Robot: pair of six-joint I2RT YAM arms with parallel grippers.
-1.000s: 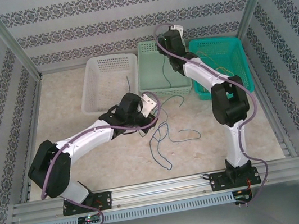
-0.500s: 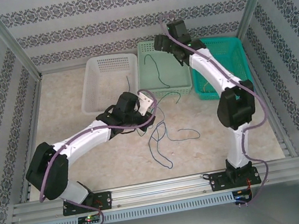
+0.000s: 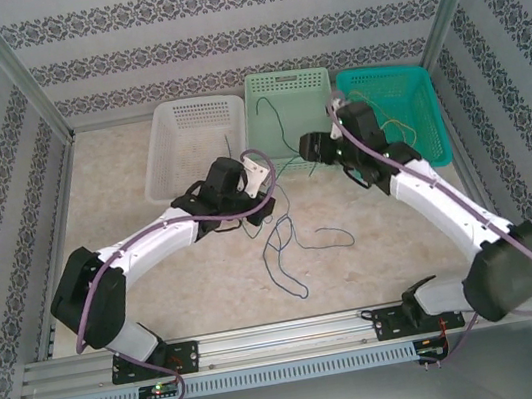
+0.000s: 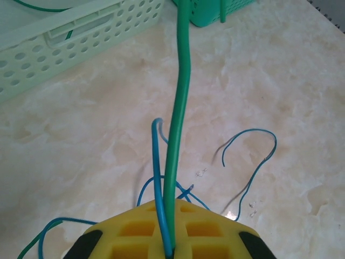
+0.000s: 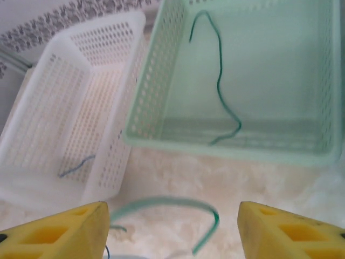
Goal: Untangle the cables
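Sorting by colour appears to govern the layout: at far left, a white perforated plastic basket (image 3: 188, 121) holds a short dark blue wire (image 5: 75, 166). Next, the left gripper (image 4: 170, 249) is clenched on a thin green cable (image 4: 180, 108) and a thin blue cable (image 4: 157, 162) together, both pinched between its yellow foam pads (image 4: 135, 237). The green one is held slack toward the baskets, probably to draw it out of the loose blue tangle (image 3: 289, 246) lying on the marble-pattern table (image 3: 122, 182) close by. The mint-green perforated basket (image 3: 319, 85) in the middle contains one green wire (image 5: 220, 81). The right gripper (image 5: 172, 216) hovers at its near rim, jaws released, wide apart and holding nothing. At far right, a teal perforated basket (image 3: 415, 85) holds yellow wires (image 3: 398, 126). The slack cable's far end curves down free near the right gripper. A curved green strand (image 5: 178, 202) below the right gripper is blurred, and crossings within the tangle cannot be resolved.
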